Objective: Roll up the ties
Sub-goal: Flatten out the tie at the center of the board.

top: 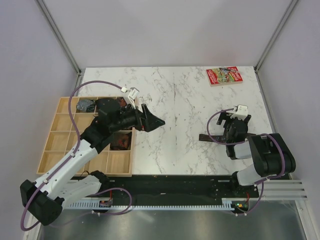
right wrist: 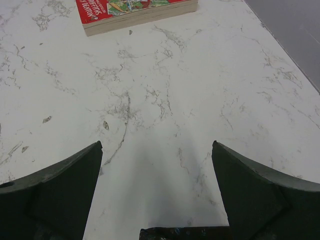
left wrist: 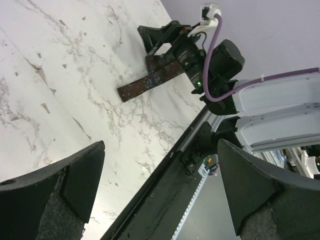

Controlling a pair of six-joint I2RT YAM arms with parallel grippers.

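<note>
One tie [top: 206, 137] is left flat on the marble table [top: 180, 95], as far as I can see from here. It is a dark strip with a reddish pattern, lying unrolled on the right side, just under and in front of the right gripper [right wrist: 156, 146]. My right wrist camera catches only the tie's edge at the bottom of its view, between the fingers. Both jaws on that side stand wide apart with nothing between them. The left gripper [left wrist: 160, 144] is also spread wide and empty. It hangs over the table just past the right edge of the wooden tray [top: 55, 145], facing across towards the tie.

I judge the job to be partly done. The tray's compartments hold at least two dark bundles. One greyish bundle [top: 88, 105] sits in the back row, and a reddish bundle [top: 120, 142] sits in a right-hand cell, half hidden under the left arm. They look like rolled ties, though the arm covers enough of the tray that I cannot count them with confidence. Most of the other compartments show bare wood.

What remains is to roll the flat strip and put it in a free cell. A red booklet [top: 224, 76] lies at the far right of the table, well apart from everything else.
</note>
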